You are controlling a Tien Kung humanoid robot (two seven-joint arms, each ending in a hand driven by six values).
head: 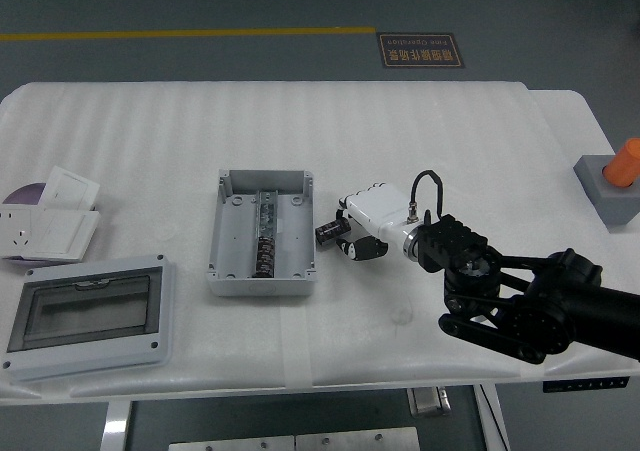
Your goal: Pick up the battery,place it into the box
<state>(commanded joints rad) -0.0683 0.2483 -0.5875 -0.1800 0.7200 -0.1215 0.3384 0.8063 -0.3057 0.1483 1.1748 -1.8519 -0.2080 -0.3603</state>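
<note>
The battery, a short black cylinder, sits just right of the open grey box at mid-table. My right hand, white with black fingertips, reaches in from the lower right. Its fingers are curled over the battery from above and its thumb presses from below, so it is shut on the battery. The battery is close to the box's right wall and outside it. Inside the box a dark rail runs down the middle. My left arm does not show.
A grey lid with a clear window lies at the front left. White socket plates and a purple disc lie at the left edge. A grey block with an orange cylinder stands at the far right.
</note>
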